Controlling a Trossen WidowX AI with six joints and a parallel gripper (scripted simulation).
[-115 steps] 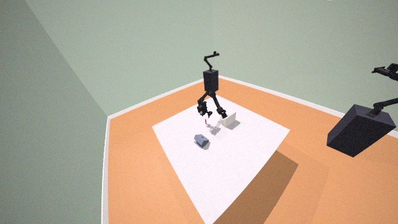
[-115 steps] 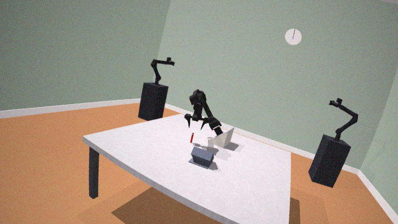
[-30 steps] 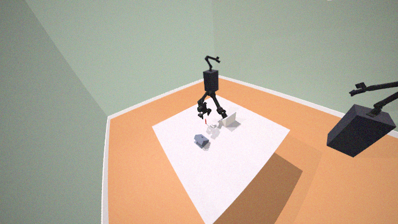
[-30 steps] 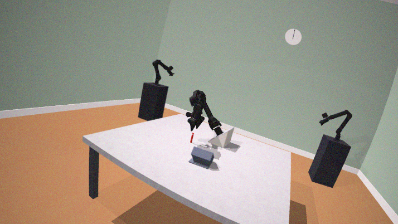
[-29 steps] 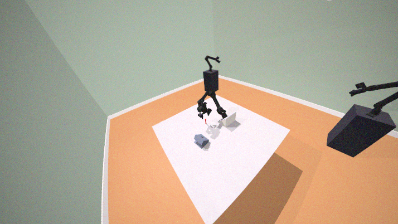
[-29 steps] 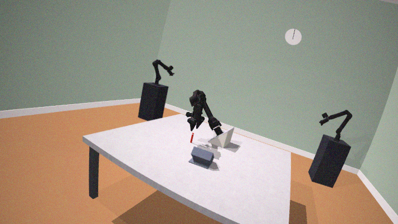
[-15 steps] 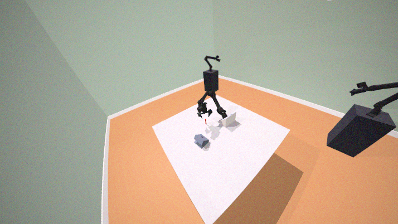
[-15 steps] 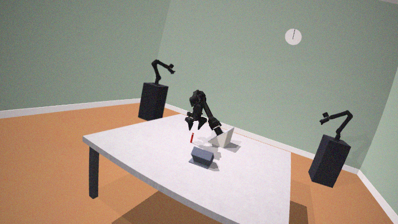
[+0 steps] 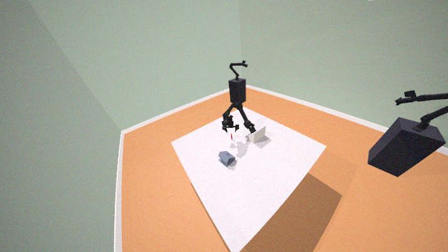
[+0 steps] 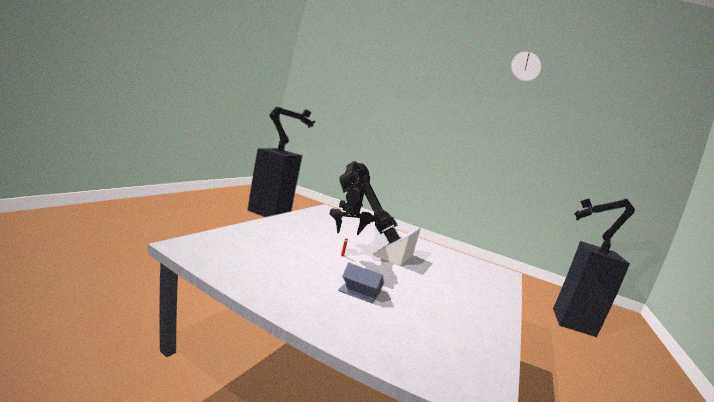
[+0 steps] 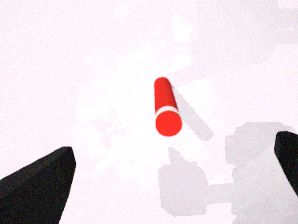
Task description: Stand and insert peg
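Observation:
The red peg (image 9: 231, 136) (image 10: 344, 247) (image 11: 165, 100) stands upright on the white table (image 9: 245, 194) (image 10: 440, 320), with its white-banded end on top. My gripper (image 9: 232, 131) (image 10: 348, 233) (image 11: 174, 149) is open and empty, pointing down above the peg. In the wrist view the peg's top lies between the two fingers sideways and a little beyond the line of their tips. The blue-grey block with the sloped panel (image 9: 224, 156) (image 10: 364, 275) stands on the table apart from the peg. A small dark spot on its face in the top camera looks like the hole; the exterior view does not show the hole.
A cream angled panel (image 9: 258, 135) (image 10: 406, 249) stands on the table beside the arm's base. Two other arms on dark pedestals (image 9: 237, 91) (image 10: 274, 182) stand off the table. Shadows of the arm fall on the table near the peg.

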